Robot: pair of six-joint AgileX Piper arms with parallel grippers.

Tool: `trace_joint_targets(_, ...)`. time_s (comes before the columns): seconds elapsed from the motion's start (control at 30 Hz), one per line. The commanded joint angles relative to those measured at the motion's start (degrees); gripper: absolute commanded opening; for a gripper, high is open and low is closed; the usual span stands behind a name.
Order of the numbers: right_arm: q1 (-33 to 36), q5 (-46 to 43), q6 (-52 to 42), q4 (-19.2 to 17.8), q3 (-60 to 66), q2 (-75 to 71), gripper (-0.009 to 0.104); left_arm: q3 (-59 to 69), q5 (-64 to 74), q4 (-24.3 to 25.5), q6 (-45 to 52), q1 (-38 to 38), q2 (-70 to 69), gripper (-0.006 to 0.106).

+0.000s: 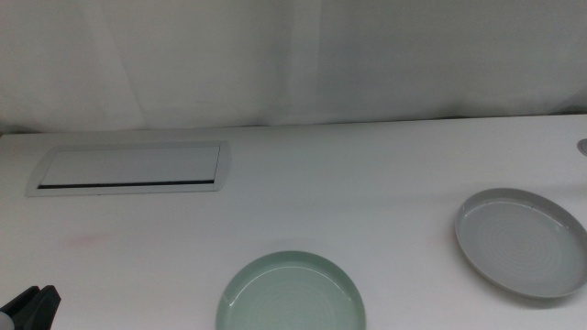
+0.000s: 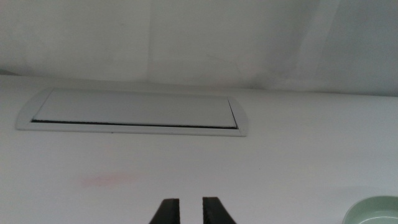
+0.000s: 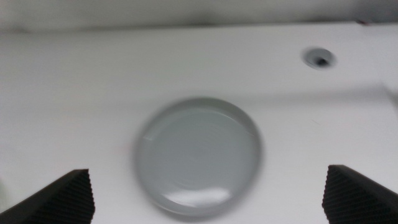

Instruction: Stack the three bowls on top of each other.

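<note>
- We are holding our right gripper with its jaws spread wide, nothing between them; only the two dark tips are showing in the right wrist view, and that view is blurred, so fine detail is lost.
- Straight out from the gap, at twelve o'clock from the jaws, the grey bowl is lying flat on the table, centred between the two tips and apart from both.
- Being round, it is offering no long axis to line up with; we judge that what matters is getting one jaw over the rim and one outside it.
- In the middle view the grey bowl is sitting at about three o'clock of the table, the mint-green bowl at about six o'clock, well apart from it and cut by the lower edge.
- We are not seeing the cream-white bowl in any view.
- We are keeping our left gripper low at about seven o'clock of the middle view, its jaws nearly together with a narrow gap and holding nothing.
- It is facing the white panel with the dark slot; the mint-green bowl is only edging in at one corner of its view.
- We judge the right arm far nearer the grey bowl, so the pick falls to it.
</note>
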Motion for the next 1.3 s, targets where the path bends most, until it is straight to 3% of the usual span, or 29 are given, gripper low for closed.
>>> trace_joint_targets(0.0,-0.35,3.58,3.12,-6.3,-3.51,4.83,0.103,2.23,-1.4,-0.16,0.03,0.05,-0.19,0.014)
trace_joint_targets(0.1,-0.35,6.45,3.12,-10.35,-6.31,12.56,0.103,2.23,-1.54,-0.16,0.03,0.05,-0.19,0.014)
trace_joint_targets(0.4,-1.01,4.71,3.12,-14.42,-6.43,27.79,0.103,2.13,-3.58,-0.16,0.03,0.05,-1.14,0.014)
trace_joint_targets(0.53,-6.78,1.12,1.95,-11.29,-6.43,31.52,0.103,2.13,-3.49,-0.16,0.03,0.05,-3.24,0.014)
trace_joint_targets(0.57,-8.32,0.19,0.53,-9.4,-6.43,32.3,0.103,2.13,-3.49,-0.16,0.03,0.05,-3.79,0.014)
trace_joint_targets(0.6,-11.74,-2.22,-3.2,-4.6,-6.43,34.06,0.103,2.13,-3.22,-0.16,0.03,0.05,-4.91,0.014)
trace_joint_targets(0.7,-14.71,-5.22,-9.75,0.34,-6.43,36.83,0.103,2.13,-2.03,-0.16,0.03,0.05,-5.79,0.014)
trace_joint_targets(1.27,-15.18,-13.06,-12.44,0.52,-6.33,53.69,0.103,2.13,-0.37,-0.16,0.03,0.05,-5.79,0.012)
